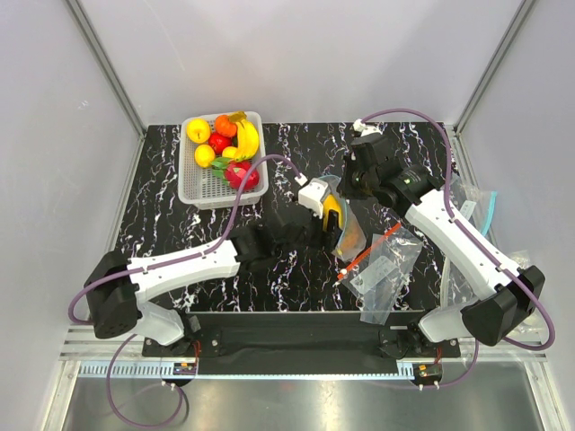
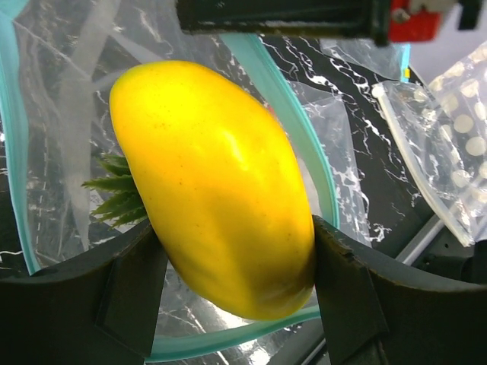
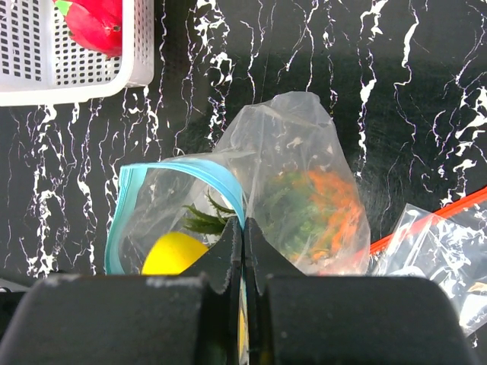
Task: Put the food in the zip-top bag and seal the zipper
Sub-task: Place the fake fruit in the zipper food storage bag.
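Your left gripper (image 2: 236,293) is clamped on the glossy yellow oblong mango (image 2: 213,175) at the mouth of the crinkly clear teal-strip bag (image 3: 304,160), mid-counter. The right gripper (image 3: 243,251) pinches the rim, so push deep past the zipper (image 3: 175,163) before releasing.

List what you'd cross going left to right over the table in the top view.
Fruit basket → mango at the mouth of the zip-top bag → clear bag with the red strip → clear bag at the right edge.
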You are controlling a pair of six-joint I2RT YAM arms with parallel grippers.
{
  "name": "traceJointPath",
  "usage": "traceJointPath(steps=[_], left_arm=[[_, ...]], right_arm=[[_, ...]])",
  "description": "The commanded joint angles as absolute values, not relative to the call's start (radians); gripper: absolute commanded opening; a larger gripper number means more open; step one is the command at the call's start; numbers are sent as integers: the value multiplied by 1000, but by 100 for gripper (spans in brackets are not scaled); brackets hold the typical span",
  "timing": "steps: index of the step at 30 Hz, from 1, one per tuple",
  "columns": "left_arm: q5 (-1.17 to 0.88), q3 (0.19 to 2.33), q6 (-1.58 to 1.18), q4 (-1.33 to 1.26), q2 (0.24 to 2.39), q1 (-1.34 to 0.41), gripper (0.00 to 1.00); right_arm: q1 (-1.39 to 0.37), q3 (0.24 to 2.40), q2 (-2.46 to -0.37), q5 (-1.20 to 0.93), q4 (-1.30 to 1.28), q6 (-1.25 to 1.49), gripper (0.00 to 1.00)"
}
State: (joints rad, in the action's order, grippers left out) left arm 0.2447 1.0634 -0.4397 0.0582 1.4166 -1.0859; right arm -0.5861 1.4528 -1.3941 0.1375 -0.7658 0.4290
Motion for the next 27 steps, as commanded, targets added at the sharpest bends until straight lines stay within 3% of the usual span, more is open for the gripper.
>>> traceJointPath(steps=[1,17,24,27], left_arm=[[204,1057,-460,3,1414,-1104,54],[310,1149,-376,136,1318,-1059,54],[157,1023,-426,124,1117,-798,56],[58,1009,-425,100,1114,-781,56]], right_arm=[[-586,1494,-1361,173,-746,445,0],[-583,1468,-1355,179,-744,446,0],[-577,1445,-1348,167,-733,446,0],[-575,1442,-1347,170,-732,443,0]])
